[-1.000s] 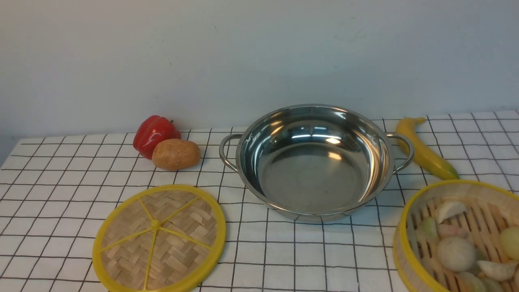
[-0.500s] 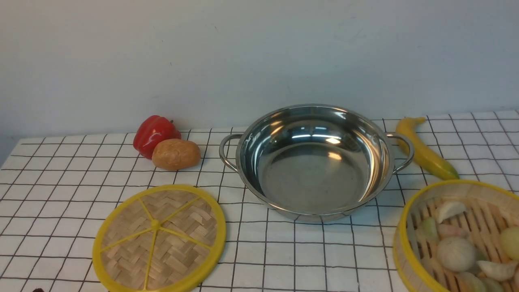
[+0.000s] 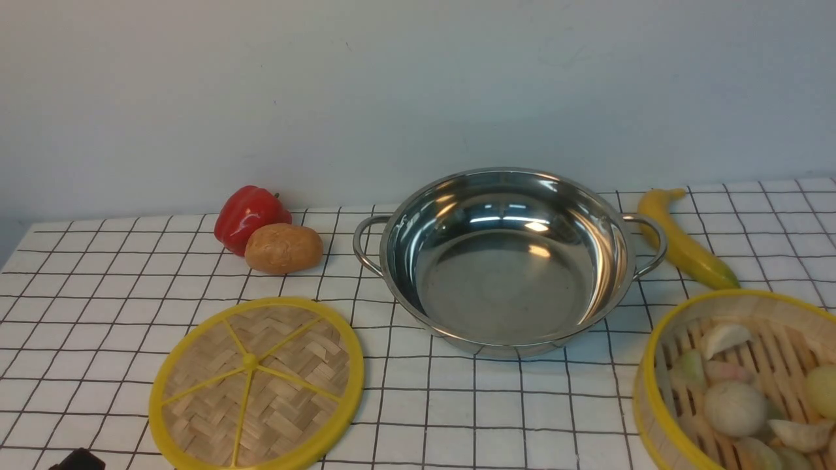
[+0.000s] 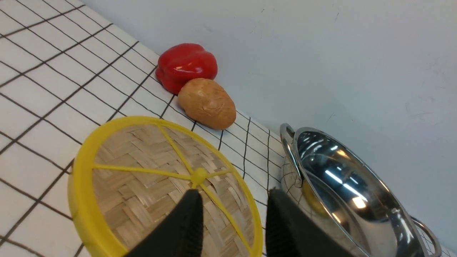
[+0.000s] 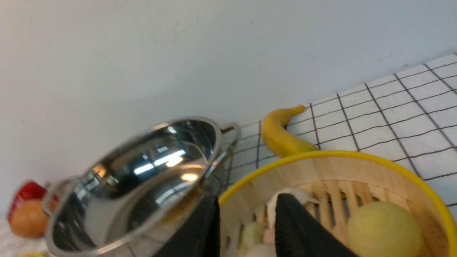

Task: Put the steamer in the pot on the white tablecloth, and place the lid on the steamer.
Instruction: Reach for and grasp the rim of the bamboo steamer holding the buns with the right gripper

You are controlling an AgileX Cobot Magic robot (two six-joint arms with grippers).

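Front: the pot (image 3: 503,287) sits empty at mid-cloth (image 3: 98,294), toward the back. The lid (image 3: 256,385) lies flat on the cloth, nearer the camera and left of the pot, not touching it. The steamer (image 3: 738,305) is on the cloth at near right, partly cut off by the frame edge, w/ onion and garlic pieces inside, apart from the pot. The pepper (image 3: 250,212) and potato (image 3: 283,248) touch each other at back left. The banana (image 3: 682,245) lies just beside the pot's right handle.

L wrist: the L gripper (image 4: 234,192) hangs in the air short of the lid, fingers (image 4: 185,228) parted w/ nothing between them. Pot, potato and pepper show beyond.

R wrist: the R gripper (image 5: 246,198) is up in the air short of the steamer, fingers (image 5: 300,232) parted. The steamer rests on the cloth near the pot, banana behind it.
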